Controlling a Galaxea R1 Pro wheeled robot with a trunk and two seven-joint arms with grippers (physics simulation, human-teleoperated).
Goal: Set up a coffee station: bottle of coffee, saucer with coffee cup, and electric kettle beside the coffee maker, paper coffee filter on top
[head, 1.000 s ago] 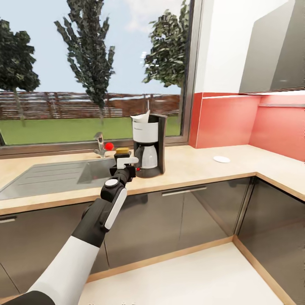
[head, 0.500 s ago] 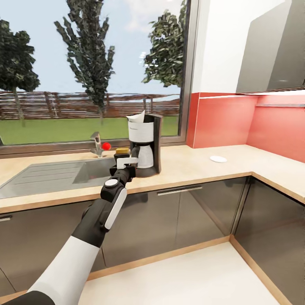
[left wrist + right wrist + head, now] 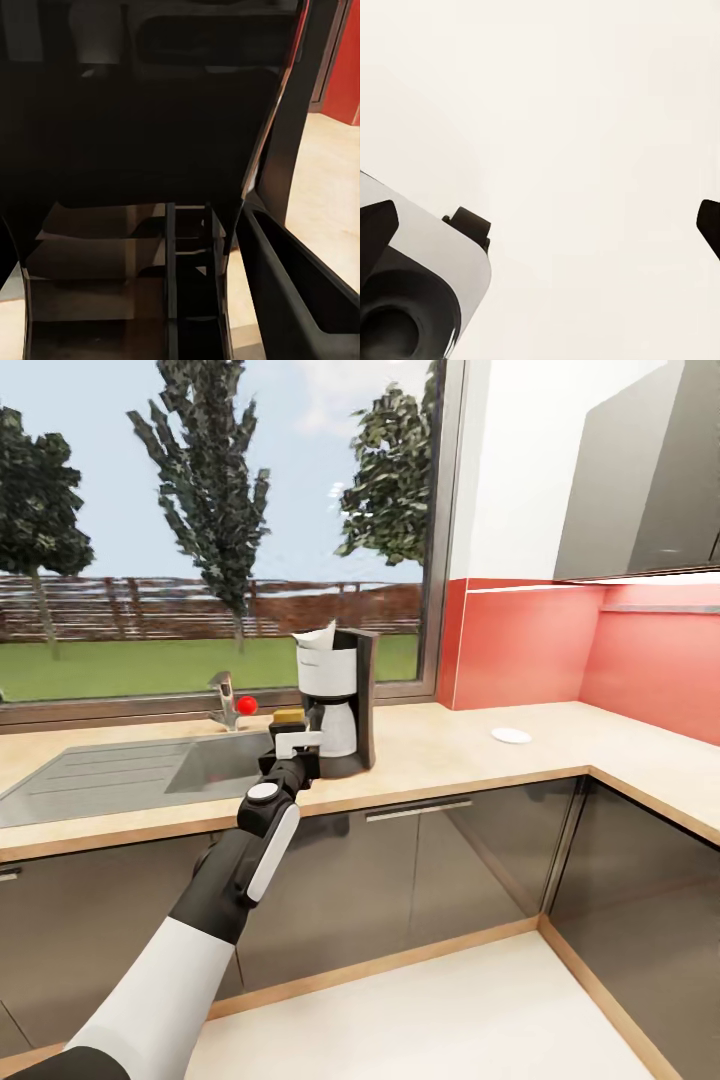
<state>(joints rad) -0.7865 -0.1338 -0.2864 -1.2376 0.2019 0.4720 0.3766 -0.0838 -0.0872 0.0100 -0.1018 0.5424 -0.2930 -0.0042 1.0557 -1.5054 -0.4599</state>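
- While the whole head view slides left, so the camera is moving, the left gripper (image 3: 296, 745) and the bottle of coffee (image 3: 290, 716) keep their place at frame centre.
- The bottle thus closes on the coffee maker (image 3: 340, 700), now just beside it; the left fingers look clamped on it.
- On the kitchen countertop (image 3: 440, 755), the saucer (image 3: 511, 735) waits right of centre.
- Right gripper (image 3: 540, 225) fingers stand wide apart, empty.
- Setting the bottle down looks next.

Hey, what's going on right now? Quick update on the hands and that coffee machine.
Left gripper at the coffee maker, grip unclear. Right gripper open. Filter on top; saucer sits apart, nothing blocking it.
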